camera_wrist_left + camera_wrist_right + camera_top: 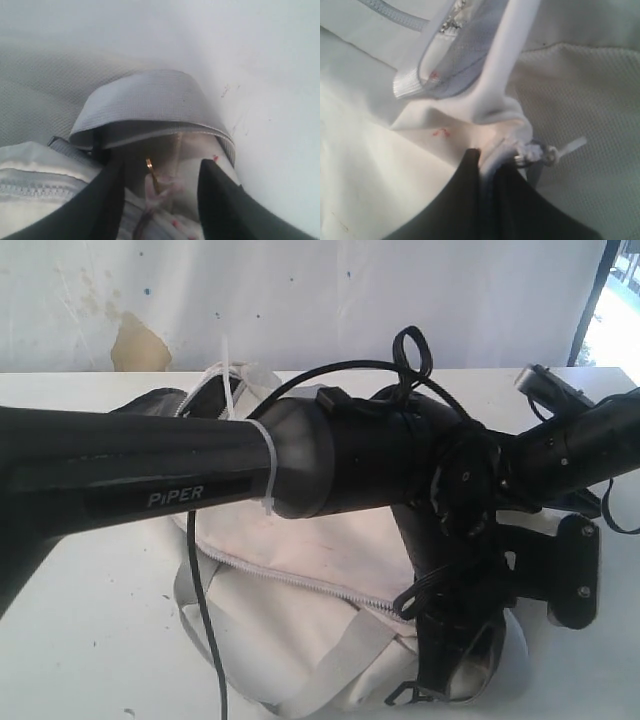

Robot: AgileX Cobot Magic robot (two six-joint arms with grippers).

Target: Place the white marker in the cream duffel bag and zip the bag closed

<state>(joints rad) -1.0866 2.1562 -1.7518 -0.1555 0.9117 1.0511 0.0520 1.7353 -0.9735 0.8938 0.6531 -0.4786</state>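
PiPER-marked left arm (150, 465) stretches level over the cream duffel bag (300, 560); left pincer (161, 167) gapes, maybe round its end; right pincer (487, 167) pinches its fabric.

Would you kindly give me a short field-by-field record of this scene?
surface: white table
bag: cream duffel bag, lying on it
zipper: visible stretch looks closed
white marker: not in view
left end effector: jaws apart at the bag, by a grey webbing strap
right end effector: shut on bag fabric
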